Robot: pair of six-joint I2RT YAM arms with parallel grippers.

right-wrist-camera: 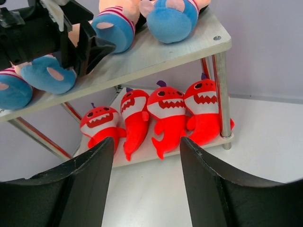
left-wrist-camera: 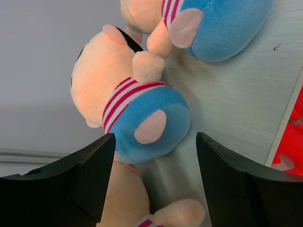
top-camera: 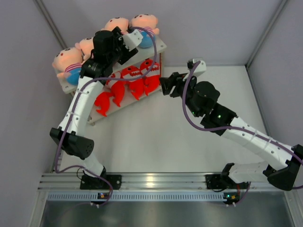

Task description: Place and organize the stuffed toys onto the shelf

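Broadly, you have a white table [top-camera: 189, 132] with the shelf [top-camera: 161, 47] standing angled at its far-left corner, against the wall. All eight toys look to be on it already, so I judge the placing done and only tidying left.

The top board carries the four boy dolls [top-camera: 117, 23] in a row. The lower board carries the four red sharks [right-wrist-camera: 165, 113] side by side, mouths facing the right wrist camera.

Your left end effector [left-wrist-camera: 155, 142] sits over the top board with its jaws apart and clamped on nothing. One boy doll [left-wrist-camera: 137, 113] lies straight ahead of it. The blue shorts are nearest, right at the tips, and the head is farthest, so the doll's long axis runs away from the wrist toward the wall side of the board. The left finger [left-wrist-camera: 94, 175] is at the edge of the shorts, and you cannot tell from here whether it touches. Neighbouring dolls lie close on either side.

Your right end effector [right-wrist-camera: 146, 142] hangs off the shelf's right end, higher than the sharks and well apart from them. Its jaws are apart and it holds nothing.

The left arm is plainly the nearer one. If you back out, pull along the doll's axis so the fingers don't drag the shorts sideways.
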